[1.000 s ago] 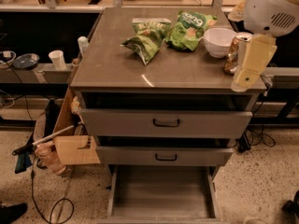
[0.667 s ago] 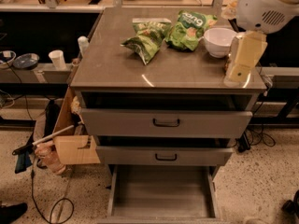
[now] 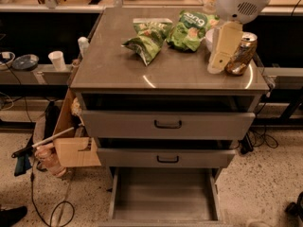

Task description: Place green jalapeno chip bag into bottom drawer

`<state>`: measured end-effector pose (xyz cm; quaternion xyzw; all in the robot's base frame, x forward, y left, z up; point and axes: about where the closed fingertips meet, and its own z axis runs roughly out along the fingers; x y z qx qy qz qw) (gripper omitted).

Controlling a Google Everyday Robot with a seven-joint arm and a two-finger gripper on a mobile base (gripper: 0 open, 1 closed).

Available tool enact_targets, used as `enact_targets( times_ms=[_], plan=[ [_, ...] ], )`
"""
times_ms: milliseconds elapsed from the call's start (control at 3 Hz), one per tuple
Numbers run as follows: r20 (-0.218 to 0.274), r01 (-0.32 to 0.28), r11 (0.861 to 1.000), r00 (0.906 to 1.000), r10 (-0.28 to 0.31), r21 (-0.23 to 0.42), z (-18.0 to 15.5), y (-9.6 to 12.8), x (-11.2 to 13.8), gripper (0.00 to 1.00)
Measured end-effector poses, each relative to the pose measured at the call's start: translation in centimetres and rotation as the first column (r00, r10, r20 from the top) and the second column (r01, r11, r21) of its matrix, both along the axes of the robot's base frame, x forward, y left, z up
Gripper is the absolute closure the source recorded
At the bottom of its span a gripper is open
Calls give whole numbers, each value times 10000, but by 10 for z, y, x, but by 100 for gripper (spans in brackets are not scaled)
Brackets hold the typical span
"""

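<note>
The green jalapeno chip bag (image 3: pixel 147 38) is dull olive green and lies on the counter top, left of centre, towards the back. The bottom drawer (image 3: pixel 163 200) is pulled open near the floor, a shallow grey tray with nothing in it. My gripper (image 3: pixel 216 63) hangs from the white arm (image 3: pixel 241 1) over the right side of the counter. It is to the right of the jalapeno bag and apart from it, with a brighter green bag between them. It holds nothing that I can see.
A brighter green bag (image 3: pixel 191 28) lies just right of the jalapeno bag. A shiny can (image 3: pixel 240 53) stands right of the gripper, and a white bowl (image 3: pixel 208 38) is partly hidden behind it. Two wider drawers (image 3: pixel 168 124) with black handles are slightly open. A cardboard box (image 3: pixel 71 145) sits on the floor at left.
The arm and gripper have moved left over the counter, from the right edge towards the bags. They now cover the bowl, and the can shows on their right. The bags have not moved.
</note>
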<state>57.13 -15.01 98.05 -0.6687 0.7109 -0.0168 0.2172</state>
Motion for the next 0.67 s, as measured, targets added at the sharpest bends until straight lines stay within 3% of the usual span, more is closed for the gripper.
enact_targets(
  times_ms=[333,667],
  plan=[
    [0,0,10000,10000,0,0,0,0,0,0],
    [198,-238,9996,9995,235,144,-10,9,20,0]
  ],
)
